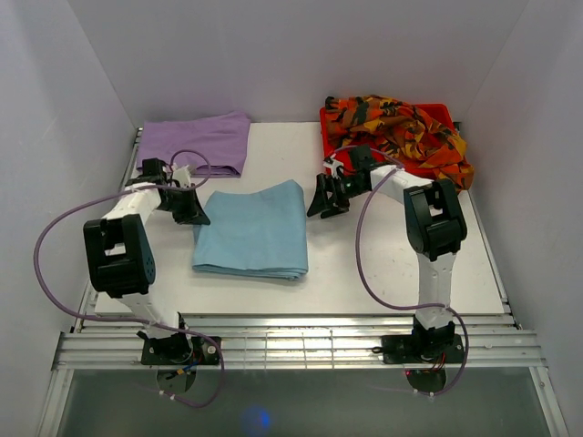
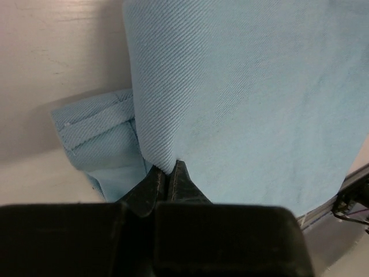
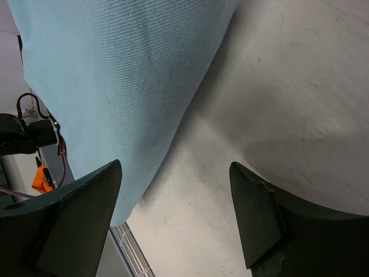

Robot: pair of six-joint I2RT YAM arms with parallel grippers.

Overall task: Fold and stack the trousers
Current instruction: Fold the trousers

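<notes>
Fingers of the left gripper pressed together, tips meeting on a fold at the left edge of the blue trousers. The wrist view shows the cloth rising from the tips, with a lower layer showing beside it, so this reads as a pinch on the top layer. Right gripper spread wide, holding nothing, just beside the right edge of the same pair, with bare table between its fingers.

Progress, as judged:
- Lilac trousers: folded flat at the far left corner. Likely the base of the stack.
- Blue pair: folded into a neat rectangle mid-table, near the lilac pair but apart from it. Not yet stacked.
- Patterned trousers: crumpled heap in the red tray at far right, spilling over its right rim. Not folded.

Roughly the middle of the job: one pair to place, one to unfold, fold and place.

Around: the left arm's own wrist sits between the blue and lilac pairs. Its purple cable loops wide to the left, and another loop hangs by the right arm. The right gripper is close to the tray's near corner.
</notes>
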